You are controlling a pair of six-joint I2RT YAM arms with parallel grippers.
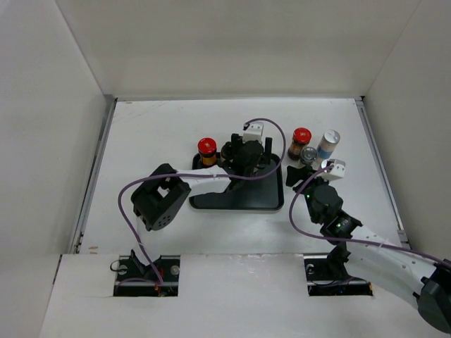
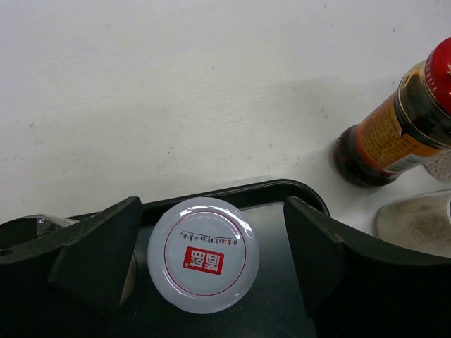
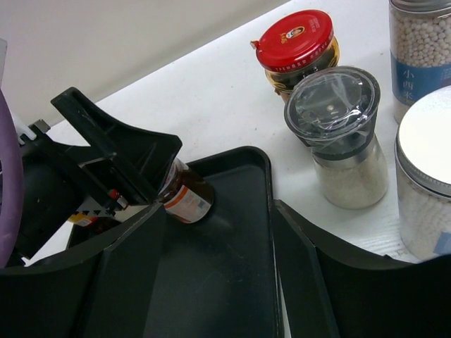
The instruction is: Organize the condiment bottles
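My left gripper is open over the back of the black tray. A pale-lidded jar stands upright in the tray between its fingers, with a clear gap on the right side. In the right wrist view that jar shows a brown body and an orange-and-white label. My right gripper is open and straddles the tray's right rim, holding nothing. On the table right of the tray stand a red-capped jar, a clear-lidded grinder and a white-and-blue cylinder.
Another red-capped jar stands at the tray's back left corner. A second silver-lidded cylinder sits close to my right gripper's right finger. White walls enclose the table on three sides. The left arm's purple cable loops over the tray's right side.
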